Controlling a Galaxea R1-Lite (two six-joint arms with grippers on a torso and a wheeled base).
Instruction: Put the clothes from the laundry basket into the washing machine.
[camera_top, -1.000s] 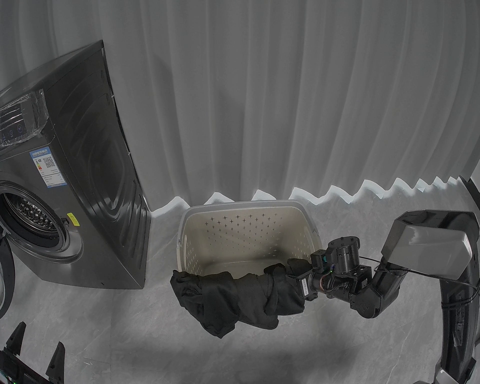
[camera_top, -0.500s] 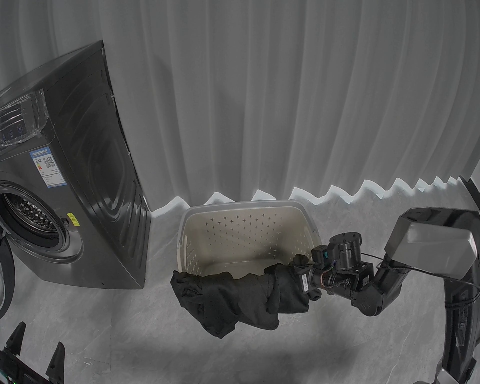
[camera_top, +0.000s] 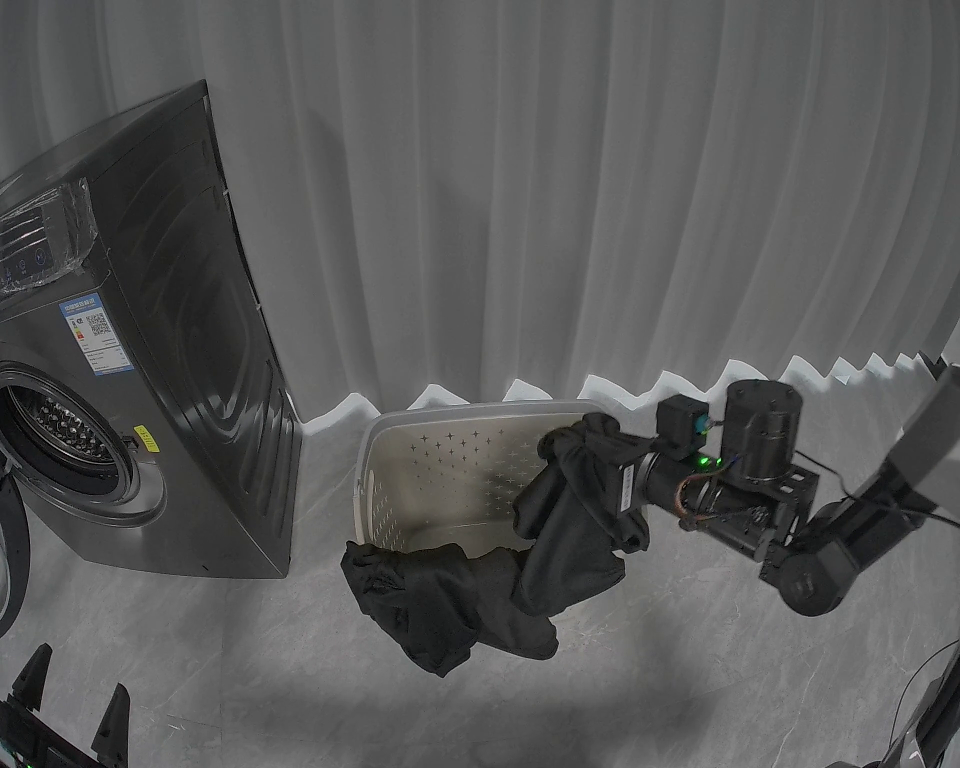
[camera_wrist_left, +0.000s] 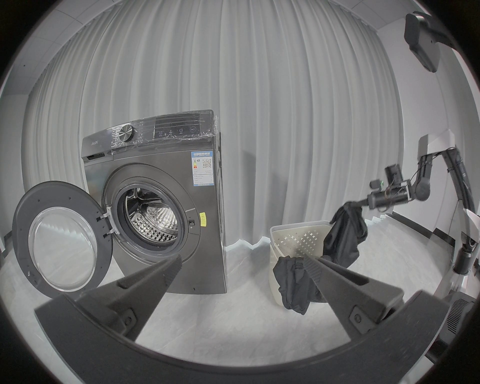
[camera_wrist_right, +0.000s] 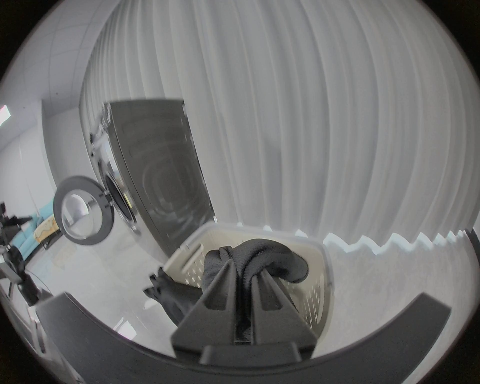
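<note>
Head view: right claw (camera_top: 612, 462) clamps the garment (camera_top: 570, 520), hoisted higher now; cloth slants down-left, tail draped over basket (camera_top: 450, 408) rim.

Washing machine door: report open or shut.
Open. The door stands swung wide beside the washing machine, and its drum shows through the opening.

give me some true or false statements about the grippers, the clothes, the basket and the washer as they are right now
1. The right gripper is shut on the dark cloth garment. True.
2. The garment hangs clear of the beige perforated plastic laundry basket. False: its lower end drapes over the basket's near rim.
3. The round door of the grey washing machine is closed. False: it is swung open.
4. The left gripper is open and holds nothing. True.
</note>
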